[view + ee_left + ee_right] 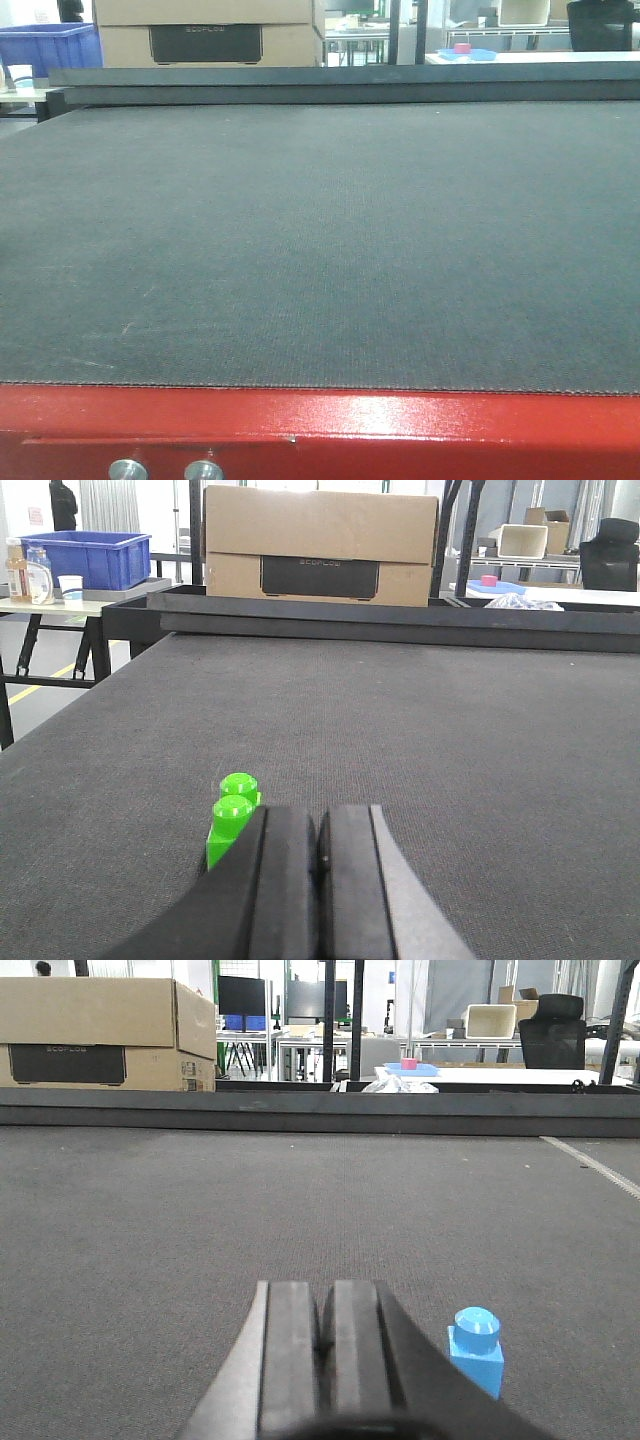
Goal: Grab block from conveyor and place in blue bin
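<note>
Nearest: right gripper (322,1350) low over the conveyor (300,1210), jaws pressed together, holding nothing. Just to its right, resting on the conveyor and apart from the gripper: the block (476,1350), blue, stud up. Left gripper (318,870) likewise closed and empty, with a green block (232,825) just to its left. Looks like the start of the grab step, nothing picked yet. Calls next for opening the right jaws, shifting right and straddling the block. Farther off, past the conveyor's end: a cardboard box (320,540) and, far left, a blue crate (85,558), possibly the bin.
</note>
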`<act>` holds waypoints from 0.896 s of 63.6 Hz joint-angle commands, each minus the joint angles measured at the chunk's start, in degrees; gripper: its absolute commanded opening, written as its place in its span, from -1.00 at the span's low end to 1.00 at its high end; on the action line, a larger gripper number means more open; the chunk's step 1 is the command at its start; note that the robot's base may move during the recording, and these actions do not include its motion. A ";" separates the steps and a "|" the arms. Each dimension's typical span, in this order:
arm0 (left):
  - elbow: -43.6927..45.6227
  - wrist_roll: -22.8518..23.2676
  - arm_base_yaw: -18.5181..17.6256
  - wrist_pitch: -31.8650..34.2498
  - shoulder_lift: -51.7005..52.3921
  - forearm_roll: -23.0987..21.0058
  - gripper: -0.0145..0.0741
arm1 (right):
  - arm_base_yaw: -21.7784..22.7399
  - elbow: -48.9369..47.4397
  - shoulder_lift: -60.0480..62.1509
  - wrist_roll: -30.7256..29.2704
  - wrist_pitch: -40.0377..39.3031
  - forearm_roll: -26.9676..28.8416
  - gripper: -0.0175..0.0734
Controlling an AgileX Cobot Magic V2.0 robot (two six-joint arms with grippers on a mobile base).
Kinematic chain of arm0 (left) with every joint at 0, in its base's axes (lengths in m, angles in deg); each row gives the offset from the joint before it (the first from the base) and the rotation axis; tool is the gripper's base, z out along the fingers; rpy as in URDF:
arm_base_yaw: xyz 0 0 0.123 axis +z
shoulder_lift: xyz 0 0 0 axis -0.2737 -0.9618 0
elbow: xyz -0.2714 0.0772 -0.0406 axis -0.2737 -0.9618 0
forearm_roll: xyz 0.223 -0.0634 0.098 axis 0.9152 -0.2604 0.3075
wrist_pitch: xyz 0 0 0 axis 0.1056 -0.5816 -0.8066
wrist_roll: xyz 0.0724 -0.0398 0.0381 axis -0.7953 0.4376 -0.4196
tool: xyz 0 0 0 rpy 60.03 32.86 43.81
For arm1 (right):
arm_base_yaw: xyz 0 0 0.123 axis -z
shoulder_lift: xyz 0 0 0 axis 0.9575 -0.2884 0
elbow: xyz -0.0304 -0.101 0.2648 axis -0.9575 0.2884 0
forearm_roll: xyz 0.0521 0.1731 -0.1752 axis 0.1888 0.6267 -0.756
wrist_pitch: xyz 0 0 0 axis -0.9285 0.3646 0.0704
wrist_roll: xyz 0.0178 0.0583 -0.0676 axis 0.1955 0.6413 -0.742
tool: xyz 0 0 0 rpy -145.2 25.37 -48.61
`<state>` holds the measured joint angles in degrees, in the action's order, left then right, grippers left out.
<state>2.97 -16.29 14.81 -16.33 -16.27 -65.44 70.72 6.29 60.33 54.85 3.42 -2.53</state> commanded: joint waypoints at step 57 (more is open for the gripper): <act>0.08 0.24 0.11 6.25 0.31 -0.44 -0.92 | 0.26 0.09 0.16 0.00 -5.59 0.04 -0.97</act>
<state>2.97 -16.29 14.81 -12.76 -16.27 -65.63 70.72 6.29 60.33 54.85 1.22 -2.53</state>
